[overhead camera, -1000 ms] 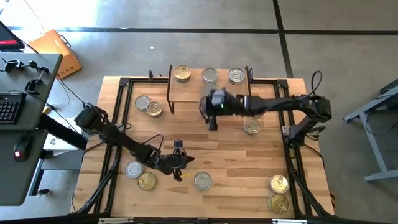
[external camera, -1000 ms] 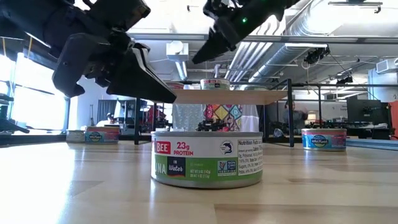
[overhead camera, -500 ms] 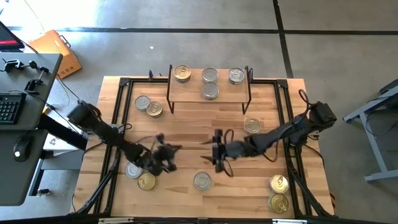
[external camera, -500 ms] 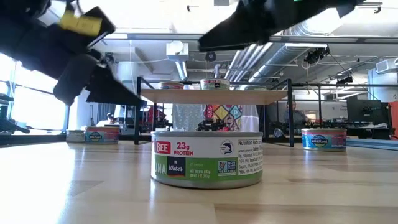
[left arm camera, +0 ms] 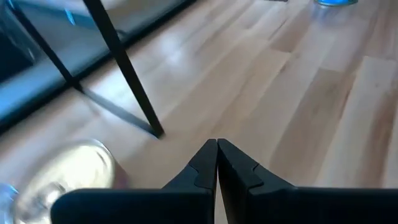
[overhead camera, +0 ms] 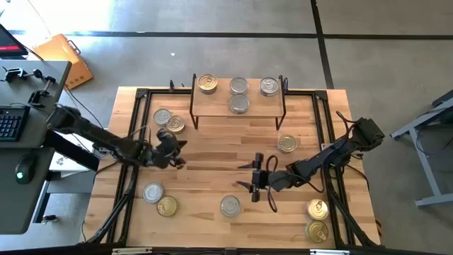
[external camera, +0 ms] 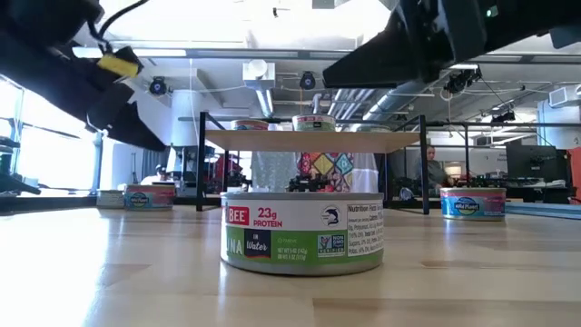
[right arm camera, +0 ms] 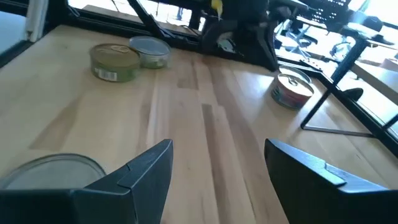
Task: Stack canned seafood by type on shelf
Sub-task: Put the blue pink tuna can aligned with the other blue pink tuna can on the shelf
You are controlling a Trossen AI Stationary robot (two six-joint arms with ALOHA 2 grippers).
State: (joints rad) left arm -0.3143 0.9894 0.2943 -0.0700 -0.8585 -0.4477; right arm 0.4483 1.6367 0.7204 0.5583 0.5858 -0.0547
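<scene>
High view: the light wooden shelf on thin black legs stands at the far edge of the slatted wooden tabletop, carrying four short round metal tins. Further tins lie scattered on the tabletop, including a silver-lidded tin near the front edge. Left pincer, fingers pressed together and empty, sits near the shelf's left leg. Right pincer, fingers spread apart and empty, sits just beside the silver-lidded tin.
</scene>
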